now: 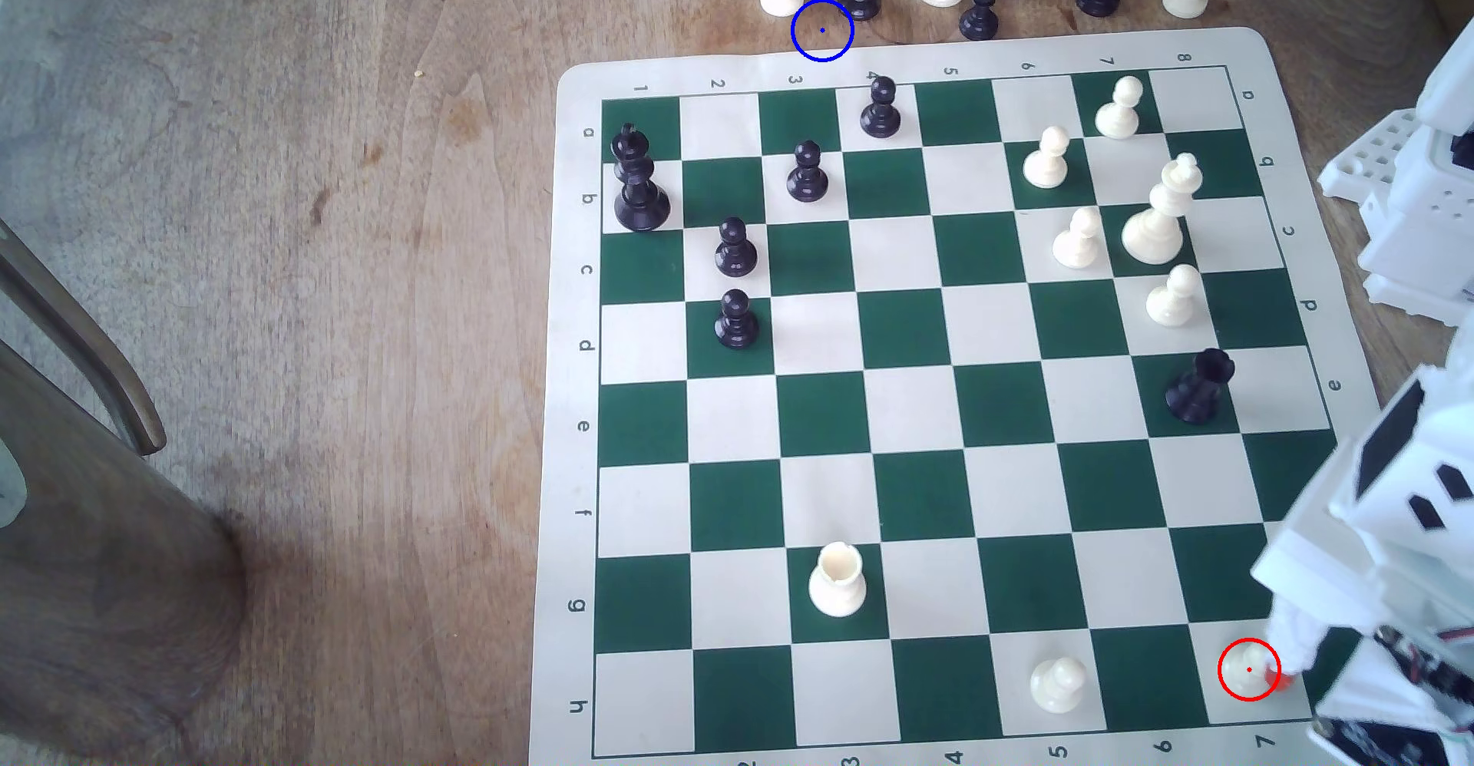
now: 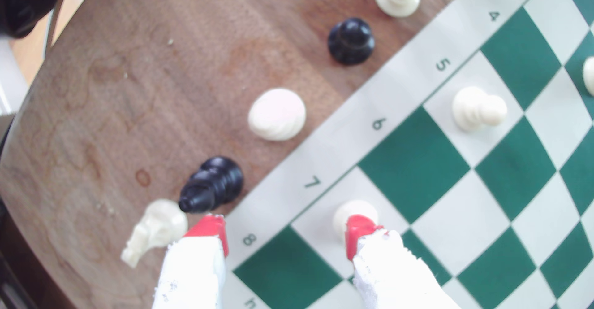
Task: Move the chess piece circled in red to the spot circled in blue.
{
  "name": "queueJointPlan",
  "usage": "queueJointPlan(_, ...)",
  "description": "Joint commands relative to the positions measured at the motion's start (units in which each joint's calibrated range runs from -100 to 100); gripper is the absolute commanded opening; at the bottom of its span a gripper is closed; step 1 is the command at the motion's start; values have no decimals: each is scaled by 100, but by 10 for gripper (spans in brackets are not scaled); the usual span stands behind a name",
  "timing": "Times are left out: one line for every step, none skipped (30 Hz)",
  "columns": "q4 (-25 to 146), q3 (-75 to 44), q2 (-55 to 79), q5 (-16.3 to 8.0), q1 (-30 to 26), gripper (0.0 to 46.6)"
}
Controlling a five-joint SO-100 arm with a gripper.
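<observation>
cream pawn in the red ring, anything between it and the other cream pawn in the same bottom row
Nothing: between the ringed cream pawn and the other cream pawn, the exterior view shows one bare green square.

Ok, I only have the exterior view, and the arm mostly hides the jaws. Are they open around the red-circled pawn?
Observer: The jaws are wide open, but the cream pawn isn't centred. It sits right at one red fingertip.
Operator: Where's the other fingertip?
Observer: The other fingertip is out over the board's outer border, near the printed 8.
Operator: Anything close to it?
Observer: Yes. A black piece and a cream knight are on the wood tabletop just beside that fingertip.
</observation>
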Motion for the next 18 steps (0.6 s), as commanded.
queueJointPlan(-161,92,-138,68,51,198)
queueJointPlan(-218,147,-138,83,67,198)
queueJointPlan(-259,201,-138,93,82,198)
queueJointPlan(-316,283,-138,107,121,195)
queueJointPlan(-325,319,-138,107,137,191)
queueJointPlan(-357,364,-138,107,145,189)
queueJointPlan(-390,410,-147,107,161,189)
queueJointPlan(-505,500,-155,117,184,189)
queueJointPlan(-521,500,-155,132,215,189)
queueJointPlan(-529,509,-155,147,254,189)
queueJointPlan(-537,509,-172,161,293,189)
queueJointPlan(-546,509,-189,176,348,189)
queueJointPlan(-546,527,-206,176,364,187)
queueJointPlan(-546,564,-206,176,364,185)
queueJointPlan(-546,609,-215,176,364,183)
queueJointPlan(-546,636,-206,176,348,181)
queueJointPlan(-578,700,-189,181,333,170)
queueJointPlan(-619,745,-189,181,325,170)
